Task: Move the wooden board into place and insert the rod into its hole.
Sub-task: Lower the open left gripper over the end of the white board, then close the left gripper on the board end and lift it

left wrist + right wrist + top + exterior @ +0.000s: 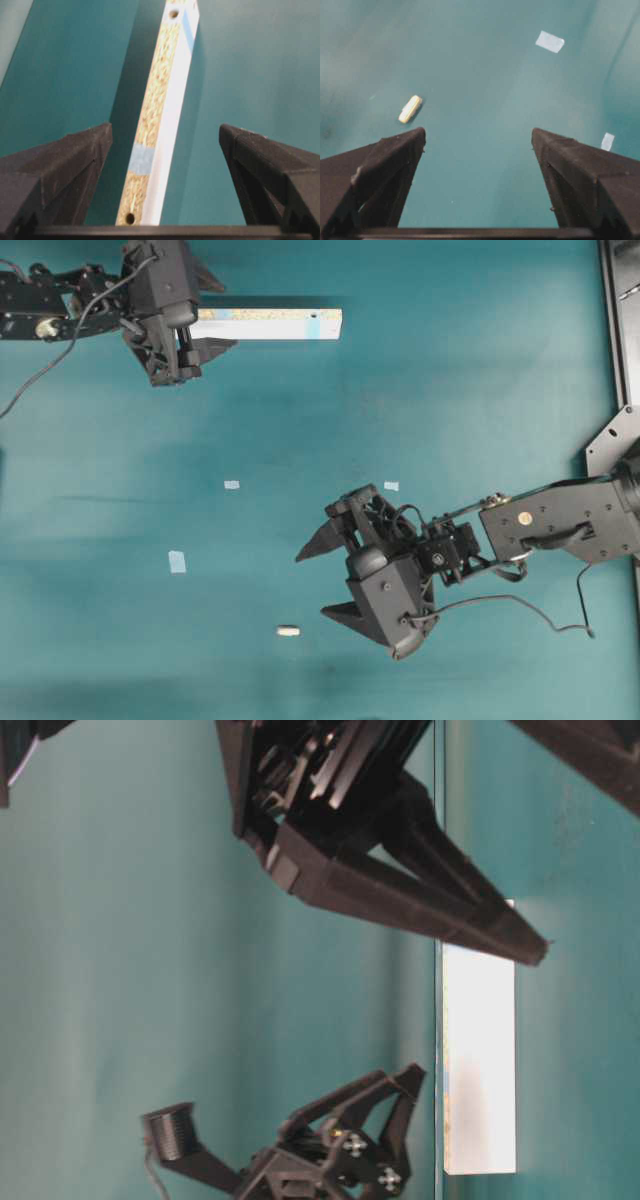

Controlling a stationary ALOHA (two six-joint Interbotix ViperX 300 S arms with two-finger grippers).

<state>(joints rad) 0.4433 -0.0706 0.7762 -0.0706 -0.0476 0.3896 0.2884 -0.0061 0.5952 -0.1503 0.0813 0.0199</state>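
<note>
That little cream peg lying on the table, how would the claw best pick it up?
Grip the rod across its short middle, coming straight down from above with the open right gripper. It lies flat on the table with nothing close beside it, so the fingers should turn to straddle its width, not its ends.

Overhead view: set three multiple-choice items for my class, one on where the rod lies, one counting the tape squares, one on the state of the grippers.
1. Where does the rod lie?
A. On the table, left of the right gripper
B. In the board's hole
C. Between the left gripper's jaws

2. How many pale-blue tape squares lie on the table?
A. One
B. Three
C. Six

3. How do the grippers stand?
A. Both shut
B. Left shut on the board
C. Both open, holding nothing

Answers: 1 A, the peg lies alone on the mat. 2 B, three patches show. 3 C, the left gripper straddles the wooden board with jaws wide.
</note>
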